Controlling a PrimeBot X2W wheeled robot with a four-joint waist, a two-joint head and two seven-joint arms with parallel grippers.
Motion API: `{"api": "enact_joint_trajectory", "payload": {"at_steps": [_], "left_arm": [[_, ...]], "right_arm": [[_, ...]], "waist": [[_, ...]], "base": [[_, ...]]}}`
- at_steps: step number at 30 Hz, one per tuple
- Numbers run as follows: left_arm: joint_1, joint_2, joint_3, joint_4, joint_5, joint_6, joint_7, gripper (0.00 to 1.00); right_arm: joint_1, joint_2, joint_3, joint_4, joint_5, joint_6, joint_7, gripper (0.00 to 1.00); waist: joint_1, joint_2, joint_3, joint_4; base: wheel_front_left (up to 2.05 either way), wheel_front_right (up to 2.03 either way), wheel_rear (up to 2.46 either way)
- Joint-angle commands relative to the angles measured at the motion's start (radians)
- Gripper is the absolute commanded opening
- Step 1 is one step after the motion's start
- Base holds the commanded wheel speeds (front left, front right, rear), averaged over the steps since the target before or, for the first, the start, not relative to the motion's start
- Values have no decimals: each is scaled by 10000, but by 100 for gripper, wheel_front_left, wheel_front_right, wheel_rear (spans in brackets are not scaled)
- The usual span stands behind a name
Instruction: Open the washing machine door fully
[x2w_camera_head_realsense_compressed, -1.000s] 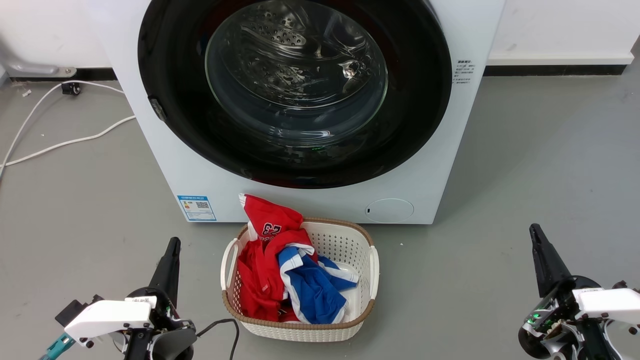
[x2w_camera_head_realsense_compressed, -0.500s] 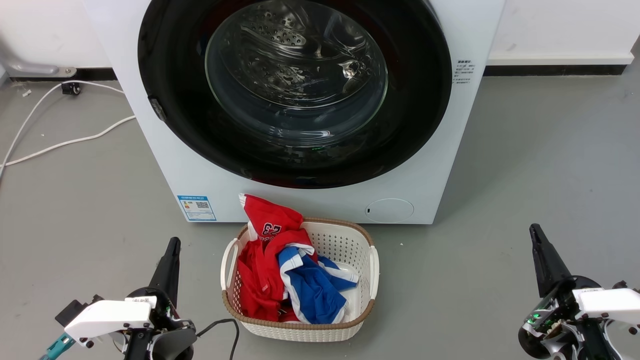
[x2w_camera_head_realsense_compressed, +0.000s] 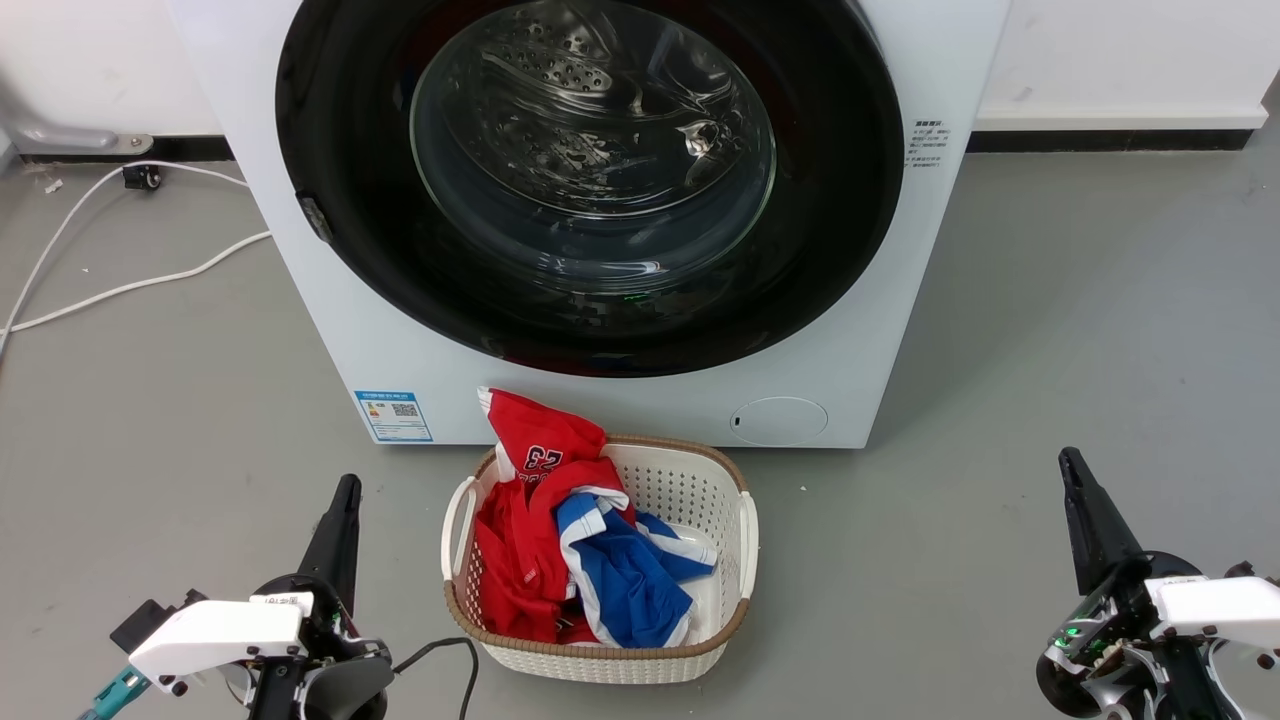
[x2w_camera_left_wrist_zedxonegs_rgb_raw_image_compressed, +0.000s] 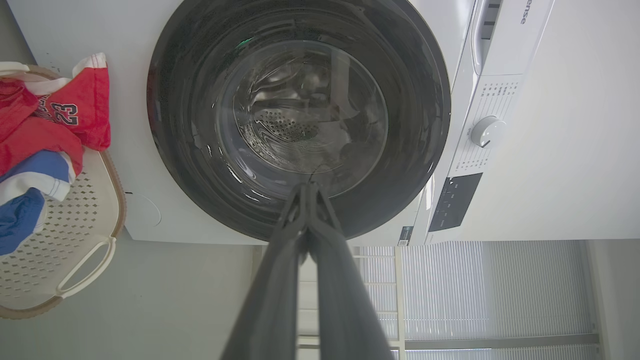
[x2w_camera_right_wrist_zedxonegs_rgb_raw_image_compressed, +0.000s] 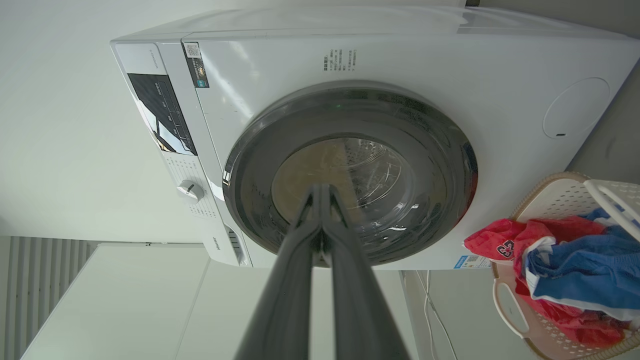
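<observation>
Washing machine door (x2w_camera_head_realsense_compressed: 590, 170), head view: it is shut flush in the front of the washing machine (x2w_camera_head_realsense_compressed: 400, 340), with its domed glass facing you. Being round, it has no long axis. It lies ahead of both grippers, to the right of your left gripper (x2w_camera_head_realsense_compressed: 346, 487) and to the left of your right gripper (x2w_camera_head_realsense_compressed: 1067, 458), well apart from each. Both grippers point up the view toward the machine. A laundry basket (x2w_camera_head_realsense_compressed: 745, 530) of red and blue clothes (x2w_camera_head_realsense_compressed: 540, 520) sits between them, just before the machine.

Left wrist view: your left gripper (x2w_camera_left_wrist_zedxonegs_rgb_raw_image_compressed: 306, 186) has its fingers pressed together at the tips and holds nothing. The door (x2w_camera_left_wrist_zedxonegs_rgb_raw_image_compressed: 300, 115) stands face-on beyond the tips, apart from them. The basket (x2w_camera_left_wrist_zedxonegs_rgb_raw_image_compressed: 75, 225) lies to the left of the fingers and the control knob (x2w_camera_left_wrist_zedxonegs_rgb_raw_image_compressed: 486, 131) to their right.

Right wrist view: your right gripper (x2w_camera_right_wrist_zedxonegs_rgb_raw_image_compressed: 320, 188) is likewise closed tip to tip and empty. The door (x2w_camera_right_wrist_zedxonegs_rgb_raw_image_compressed: 360, 170) lies beyond it, seen at a slant. The knob (x2w_camera_right_wrist_zedxonegs_rgb_raw_image_compressed: 191, 190) lies to the left and the basket (x2w_camera_right_wrist_zedxonegs_rgb_raw_image_compressed: 505, 300) to the right.
</observation>
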Motion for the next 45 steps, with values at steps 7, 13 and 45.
{"api": "enact_joint_trajectory", "payload": {"at_steps": [7, 13, 45], "left_arm": [[42, -8, -13, 58, 4, 6, -16, 100], [321, -36, -86, 106, 143, 14, -221, 100], [725, 5, -917, -1855, 6853, 1448, -1609, 100]], "right_arm": [[48, 8, 5, 63, -7, 0, -16, 100], [325, 38, -14, 163, -185, -14, -214, 100], [1042, 32, 179, -2157, -7216, -7, -1603, 100]], "waist": [[0, 0, 0, 0], [0, 0, 3, 2], [0, 0, 35, 48]], "base": [[0, 0, 0], [0, 0, 0], [0, 0, 0]]}}
